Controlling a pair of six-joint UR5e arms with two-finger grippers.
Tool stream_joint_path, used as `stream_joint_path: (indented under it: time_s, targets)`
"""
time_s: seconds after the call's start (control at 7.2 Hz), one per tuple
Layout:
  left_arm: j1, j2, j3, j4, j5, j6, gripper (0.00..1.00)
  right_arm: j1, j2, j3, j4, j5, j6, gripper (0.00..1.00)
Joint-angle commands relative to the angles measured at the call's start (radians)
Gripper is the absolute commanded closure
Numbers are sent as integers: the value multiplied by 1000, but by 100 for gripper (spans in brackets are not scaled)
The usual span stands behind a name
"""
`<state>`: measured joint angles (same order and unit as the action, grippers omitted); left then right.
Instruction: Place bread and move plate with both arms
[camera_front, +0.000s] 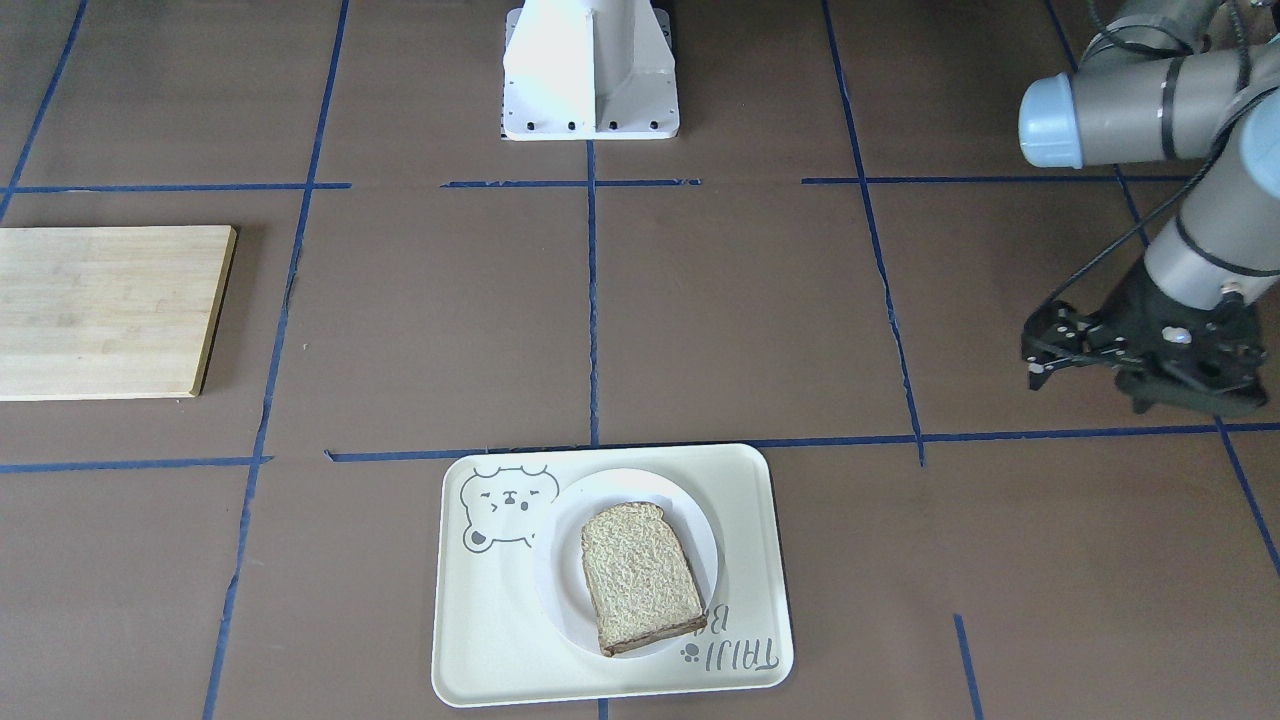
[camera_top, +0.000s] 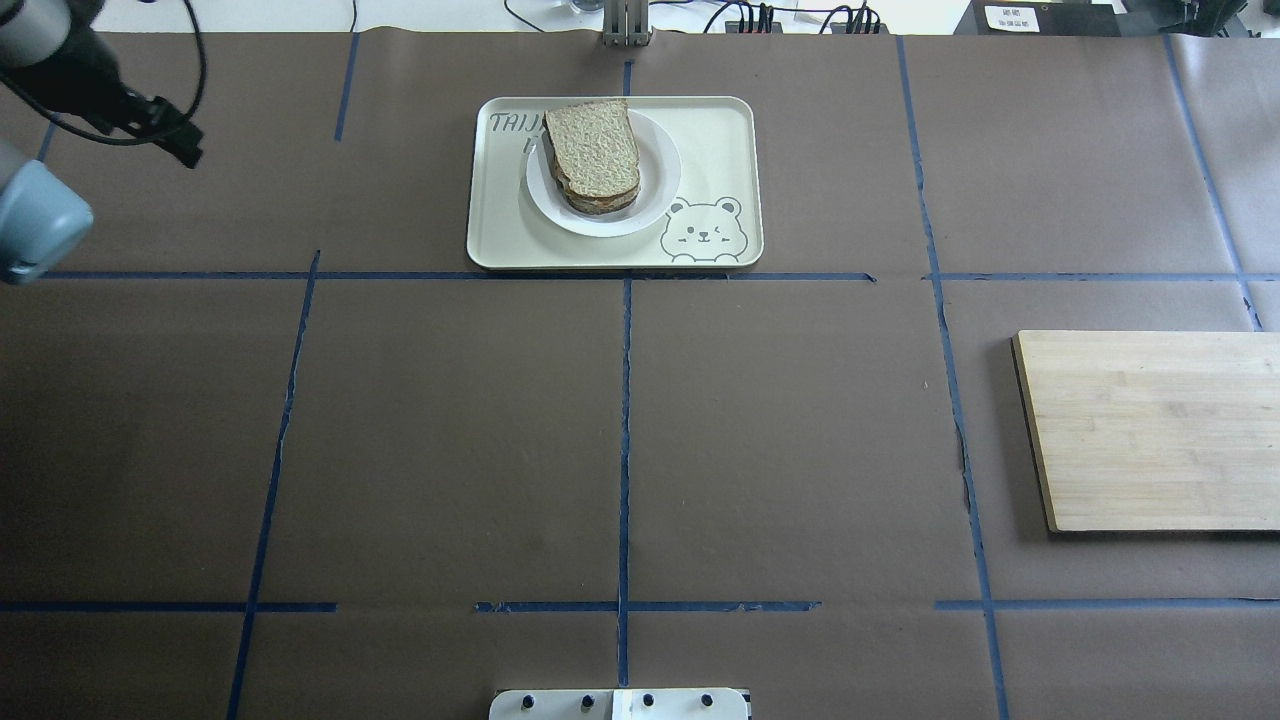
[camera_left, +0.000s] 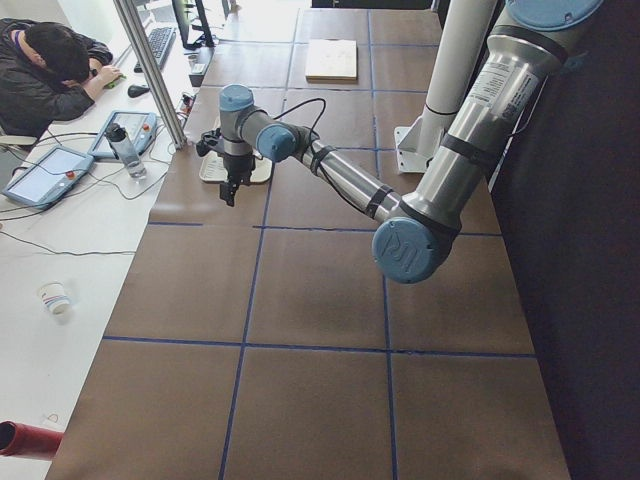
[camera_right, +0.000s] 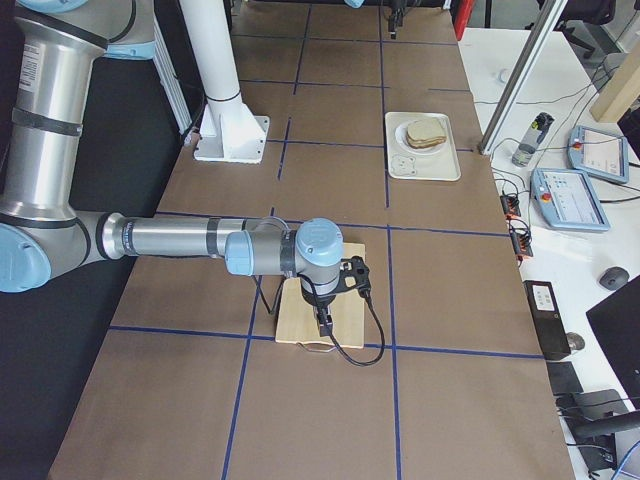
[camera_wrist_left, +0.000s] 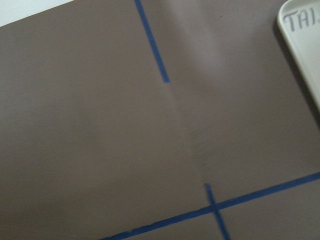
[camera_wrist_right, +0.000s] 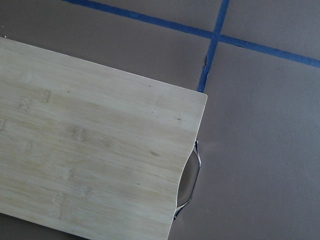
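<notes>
The bread (camera_front: 638, 574), a light-brown slice with a dark crust, lies on the small white plate (camera_front: 560, 590). Another layer shows under its edge in the overhead view (camera_top: 592, 150). The plate (camera_top: 660, 195) sits on a cream tray with a bear drawing (camera_front: 480, 620). My left gripper (camera_front: 1036, 362) hovers over bare table well off to the side of the tray, open and empty; it also shows in the overhead view (camera_top: 188, 150). My right gripper (camera_right: 322, 322) shows only in the exterior right view, above the wooden board; I cannot tell whether it is open or shut.
A wooden cutting board (camera_top: 1150, 430) lies on the robot's right side of the table and covers about half of the right wrist view (camera_wrist_right: 90, 165). The white robot base (camera_front: 590, 70) stands at the near middle edge. Blue tape lines cross the brown table. A tray corner (camera_wrist_left: 302, 45) shows in the left wrist view.
</notes>
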<state>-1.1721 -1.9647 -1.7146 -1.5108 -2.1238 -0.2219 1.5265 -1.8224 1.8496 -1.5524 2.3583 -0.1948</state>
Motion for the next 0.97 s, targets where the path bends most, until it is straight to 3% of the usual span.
stream_joint_path:
  time_s: [0.0, 0.14, 0.42, 0.83]
  targets:
    - [-160, 168, -34, 54, -81, 227, 0, 0, 2, -1, 0, 1, 6, 0]
    - [-247, 255, -51, 52, -188, 281, 0, 0, 3, -1, 0, 1, 6, 0]
    - [-331, 474, -120, 37, -223, 302, 0, 0, 3, -1, 0, 1, 8, 0]
    - [-342, 539, -60, 44, -211, 289, 0, 1, 3, 0, 0, 1, 11, 0]
